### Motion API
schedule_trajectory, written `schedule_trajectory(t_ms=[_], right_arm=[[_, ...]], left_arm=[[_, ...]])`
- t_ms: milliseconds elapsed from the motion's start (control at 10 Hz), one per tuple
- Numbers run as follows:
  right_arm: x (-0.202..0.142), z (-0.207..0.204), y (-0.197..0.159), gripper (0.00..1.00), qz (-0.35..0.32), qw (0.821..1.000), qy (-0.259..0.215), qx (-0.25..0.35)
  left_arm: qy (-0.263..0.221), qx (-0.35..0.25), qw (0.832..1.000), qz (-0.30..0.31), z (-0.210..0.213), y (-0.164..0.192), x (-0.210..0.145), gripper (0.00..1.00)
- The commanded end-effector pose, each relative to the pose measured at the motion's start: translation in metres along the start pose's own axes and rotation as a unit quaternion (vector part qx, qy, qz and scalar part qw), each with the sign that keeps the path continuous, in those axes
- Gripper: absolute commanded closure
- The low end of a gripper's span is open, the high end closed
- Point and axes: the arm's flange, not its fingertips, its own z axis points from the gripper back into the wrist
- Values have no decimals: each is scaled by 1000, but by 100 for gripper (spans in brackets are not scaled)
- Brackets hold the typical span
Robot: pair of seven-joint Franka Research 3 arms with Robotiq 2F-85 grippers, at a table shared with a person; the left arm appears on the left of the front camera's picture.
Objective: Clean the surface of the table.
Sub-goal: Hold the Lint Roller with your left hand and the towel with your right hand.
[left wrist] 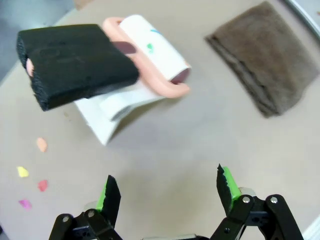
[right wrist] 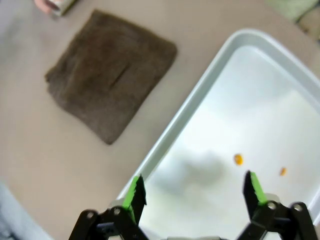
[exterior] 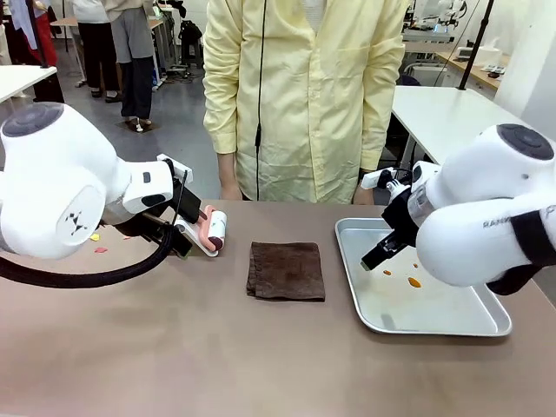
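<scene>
Both grippers hang released over the brownish tabletop (exterior: 217, 347), grasping nothing.
At the left, small coloured scraps (left wrist: 31, 172) lie on the tabletop near the left gripper (left wrist: 169, 187), whose jaws stand wide apart above bare surface, short of a pink-handled lint roller (exterior: 215, 230). A folded brown cloth (exterior: 286, 270) lies flat in the middle. To its right sits a metal tray (exterior: 434, 326) with orange specks (exterior: 414, 282); the right gripper (right wrist: 194, 187) hovers spread above its left side. A person in a yellow coat (exterior: 304, 95) stands at the far side.
</scene>
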Motion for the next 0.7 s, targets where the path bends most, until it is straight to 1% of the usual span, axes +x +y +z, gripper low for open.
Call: schedule_trajectory(t_ms=[0,100,200,300,400,500,600], right_arm=[[-29,47,-15,0,-91,995,36,7],[-40,67,-24,0,-161,986,29,31],[-58,90,-37,0,-210,975,10,66],[-75,107,-50,0,-254,962,-7,98],[-95,127,-67,0,-280,944,-37,168],[-118,143,-86,0,-304,926,-76,213],[-141,155,-107,0,-330,904,-111,248]], left_arm=[[31,-65,996,52,47,11,-26,0],[40,-89,992,77,67,13,-34,0],[47,-103,987,115,89,19,-44,0],[31,-142,981,129,108,32,-56,0],[3,-182,973,145,126,51,-70,0],[-23,-225,960,164,140,75,-88,0],[-56,-257,945,196,150,102,-108,0]])
